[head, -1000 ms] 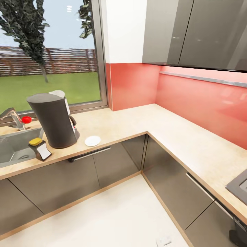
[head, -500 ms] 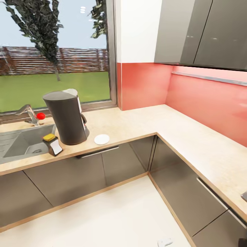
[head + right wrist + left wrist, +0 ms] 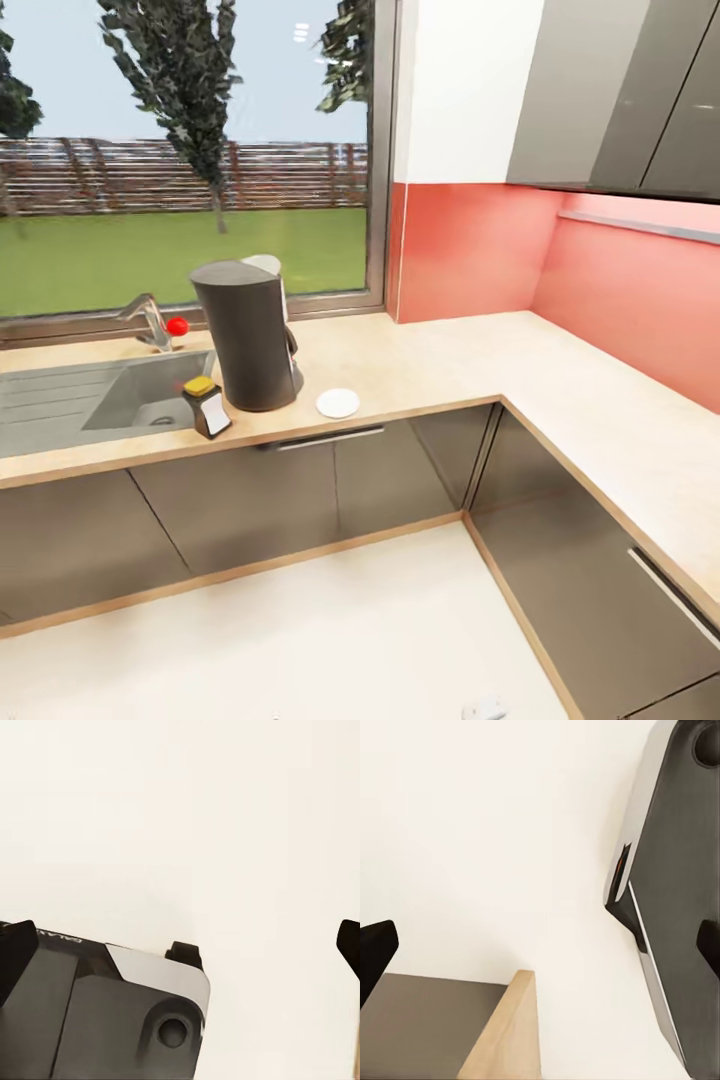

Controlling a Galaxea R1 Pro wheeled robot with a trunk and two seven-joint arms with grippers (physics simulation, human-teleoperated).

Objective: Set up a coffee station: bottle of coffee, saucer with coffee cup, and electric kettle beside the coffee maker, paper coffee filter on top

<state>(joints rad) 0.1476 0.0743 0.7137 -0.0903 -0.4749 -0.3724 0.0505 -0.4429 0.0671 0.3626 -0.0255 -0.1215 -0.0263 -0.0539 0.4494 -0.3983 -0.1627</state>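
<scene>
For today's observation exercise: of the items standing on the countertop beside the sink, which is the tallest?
The coffee maker, the dark grey tapered machine. It towers over the small yellow-lidded bottle of coffee on one side and the flat white saucer on the other.

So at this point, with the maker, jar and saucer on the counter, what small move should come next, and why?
Probably keep turning the base to look for the missing items. By the coffee maker on the countertop I see the saucer bare and the coffee bottle upright at the sink's edge; both grippers hang open over the floor with nothing between the fingers.
</scene>
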